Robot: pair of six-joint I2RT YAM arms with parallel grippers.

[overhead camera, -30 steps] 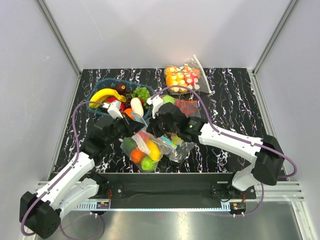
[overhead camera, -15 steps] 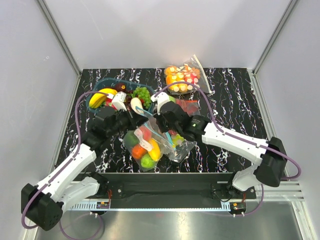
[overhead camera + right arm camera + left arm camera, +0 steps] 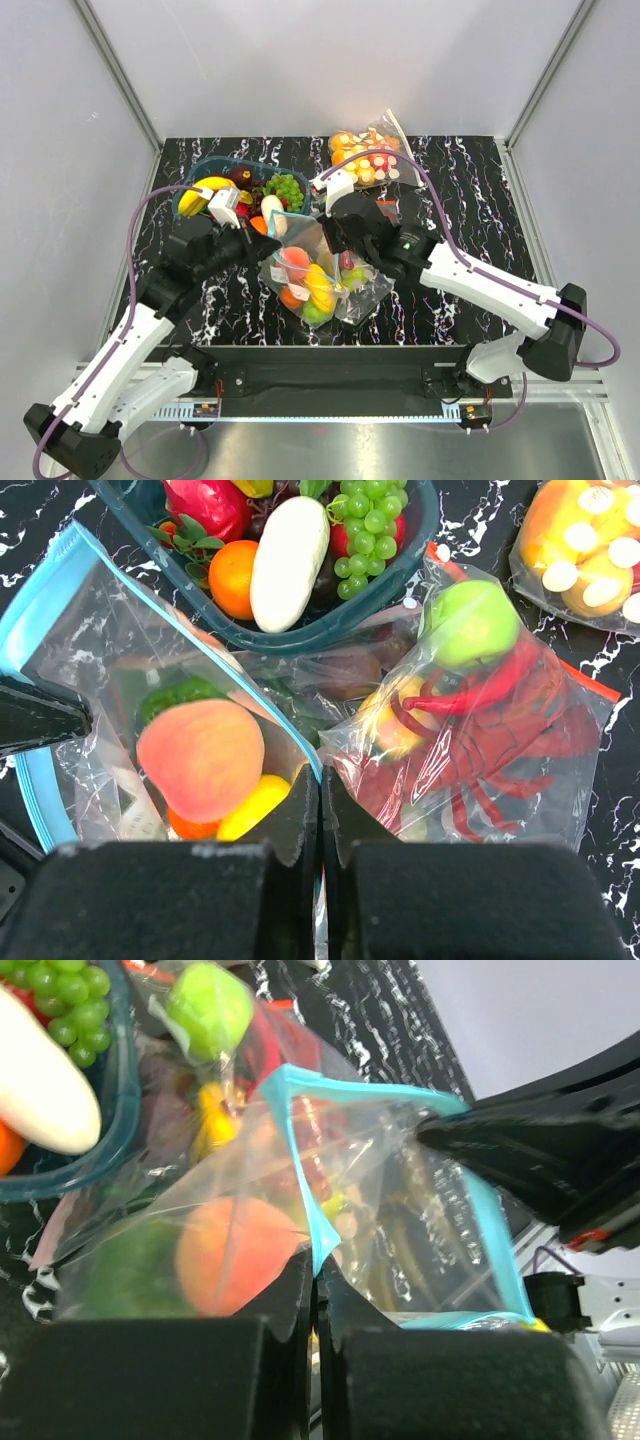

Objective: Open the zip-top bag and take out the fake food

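Zip-top bag (image 3: pixel 305 275) stretched open, left pincer (image 3: pixel 312 1265) and right pincer (image 3: pixel 320 780) each clamping its teal rim, opposite sides.

White arms (image 3: pixel 120 355), black joints (image 3: pixel 553 345), apparently purple cables (image 3: pixel 141 225).

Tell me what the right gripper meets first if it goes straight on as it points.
Shut on the blue strip of the zip-top bag, the right gripper would first push that plastic, then probably reach the near wall of the teal basket; depth is unclear.
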